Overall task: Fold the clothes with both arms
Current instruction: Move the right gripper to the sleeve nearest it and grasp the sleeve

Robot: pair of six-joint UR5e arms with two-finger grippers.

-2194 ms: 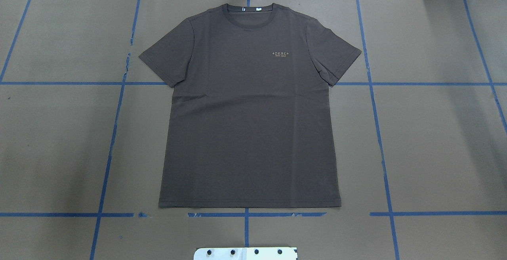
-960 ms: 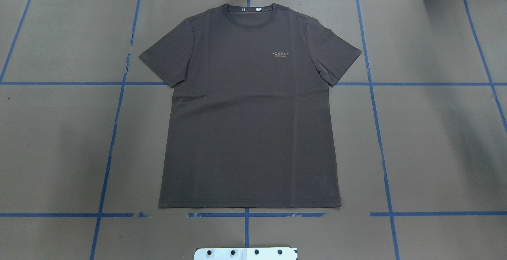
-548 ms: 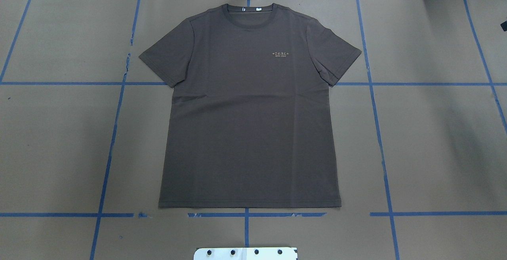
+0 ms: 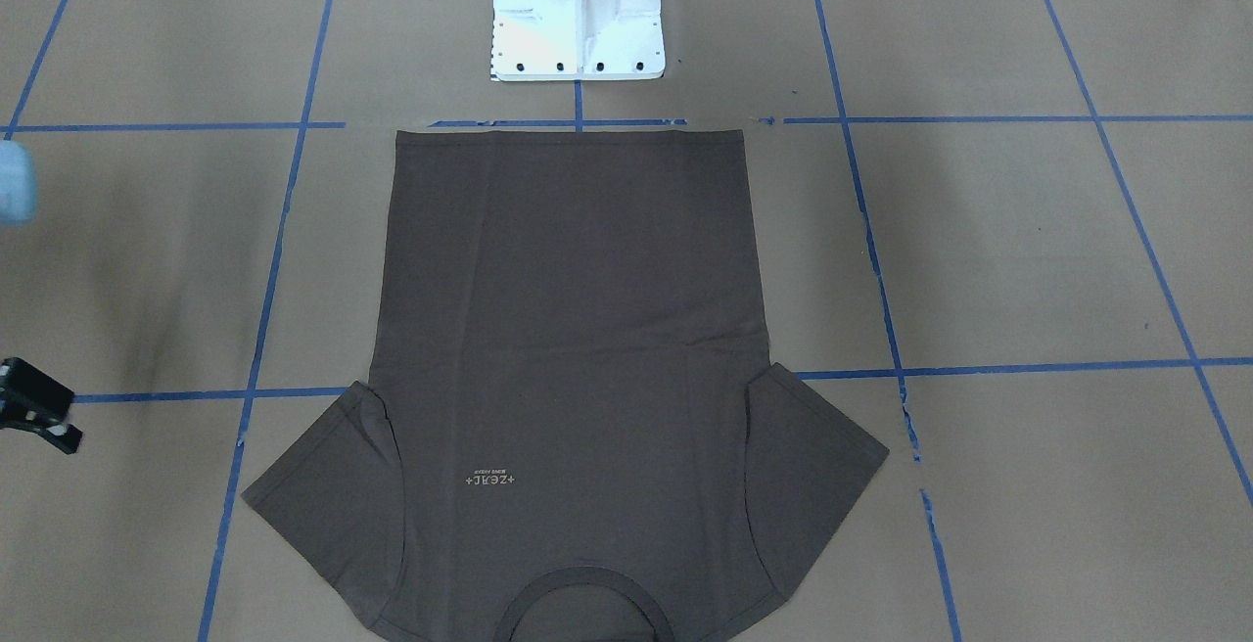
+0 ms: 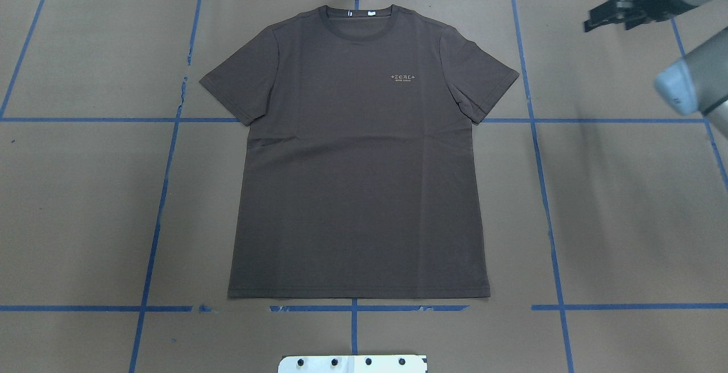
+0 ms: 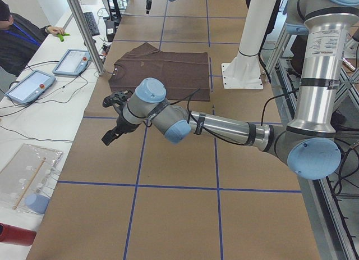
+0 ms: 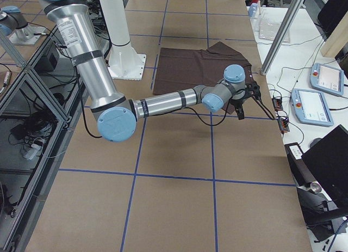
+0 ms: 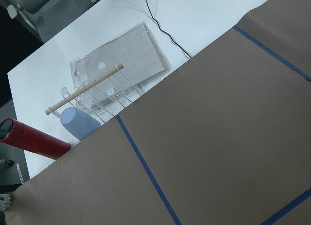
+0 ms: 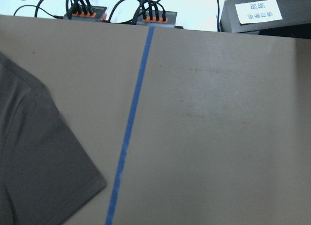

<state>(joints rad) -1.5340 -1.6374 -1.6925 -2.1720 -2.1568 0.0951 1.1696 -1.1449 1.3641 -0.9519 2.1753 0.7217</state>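
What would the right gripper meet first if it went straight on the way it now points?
Probably the brown paper table cover near the blue tape line, just beside the dark brown T-shirt; depth is unclear.

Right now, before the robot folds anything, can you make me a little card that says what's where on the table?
shirt: dark brown T-shirt, spread flat, logo up, unfolded
table: brown paper table with blue tape lines
right hand: in the air near one sleeve, not touching
left hand: over the paper, apart from the shirt
folding: not begun
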